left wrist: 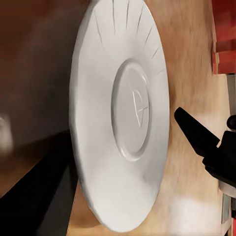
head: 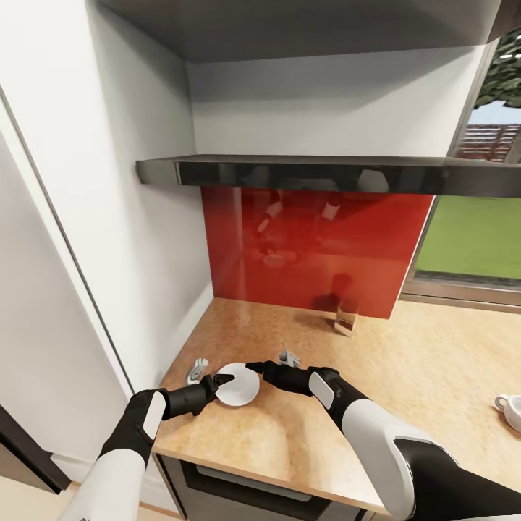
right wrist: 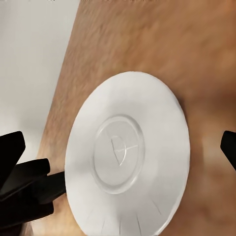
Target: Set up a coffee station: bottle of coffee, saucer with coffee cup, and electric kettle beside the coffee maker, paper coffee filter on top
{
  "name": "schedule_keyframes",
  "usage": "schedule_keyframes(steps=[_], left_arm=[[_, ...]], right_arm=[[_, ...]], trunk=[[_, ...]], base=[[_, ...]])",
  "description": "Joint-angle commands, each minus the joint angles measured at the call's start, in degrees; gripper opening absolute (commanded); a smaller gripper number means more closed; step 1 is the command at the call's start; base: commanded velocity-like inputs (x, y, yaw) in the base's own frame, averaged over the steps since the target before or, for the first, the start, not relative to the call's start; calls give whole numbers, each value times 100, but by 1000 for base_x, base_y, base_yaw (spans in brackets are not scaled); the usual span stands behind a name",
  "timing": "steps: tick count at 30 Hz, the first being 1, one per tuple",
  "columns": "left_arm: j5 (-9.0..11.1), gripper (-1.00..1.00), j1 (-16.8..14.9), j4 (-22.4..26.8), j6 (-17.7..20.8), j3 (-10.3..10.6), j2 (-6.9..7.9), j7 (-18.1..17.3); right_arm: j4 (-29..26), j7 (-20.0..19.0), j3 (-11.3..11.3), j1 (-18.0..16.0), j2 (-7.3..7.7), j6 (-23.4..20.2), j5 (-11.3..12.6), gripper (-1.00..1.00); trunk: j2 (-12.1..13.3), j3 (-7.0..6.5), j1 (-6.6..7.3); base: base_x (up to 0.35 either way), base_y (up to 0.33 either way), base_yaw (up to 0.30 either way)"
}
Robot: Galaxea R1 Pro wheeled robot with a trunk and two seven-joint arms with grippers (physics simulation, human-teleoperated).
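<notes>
Low in the frame, both grippers flank the saucer (head: 236,385) on the counter (head: 405,376) — jaws' grip unclear; best lifted level, unhurried — cup (head: 511,409) waits far right.

Two arms in glossy white shells, each ending in a matte black wrist section. Left forearm (head: 126,441): white, with a white panel set into its black wrist. Right forearm (head: 376,427): white, thicker, darkening to a black upper segment. Left gripper (head: 219,379) and right gripper (head: 253,367): black, tapering to pointed fingers (left wrist: 194,132).
</notes>
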State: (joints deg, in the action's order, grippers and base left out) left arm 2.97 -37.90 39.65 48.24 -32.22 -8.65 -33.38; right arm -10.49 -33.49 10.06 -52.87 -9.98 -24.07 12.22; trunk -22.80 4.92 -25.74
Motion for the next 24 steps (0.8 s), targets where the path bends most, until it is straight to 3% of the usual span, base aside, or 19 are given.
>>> schedule_keyframes(steps=[1, 24], left_arm=[[1, 100, -7, 3, 36, -30, -10, 7], [11, 100, -7, -5, 36, -22, -56, 2]], right_arm=[[-6, 1, 32, -4, -2, -54, 26, 100], [70, 0, 32, -4, -2, -54, 26, 100]], trunk=[[-12, 13, -4], [-12, 13, -4]], base=[[85, 68, 0], [8, 7, 0]])
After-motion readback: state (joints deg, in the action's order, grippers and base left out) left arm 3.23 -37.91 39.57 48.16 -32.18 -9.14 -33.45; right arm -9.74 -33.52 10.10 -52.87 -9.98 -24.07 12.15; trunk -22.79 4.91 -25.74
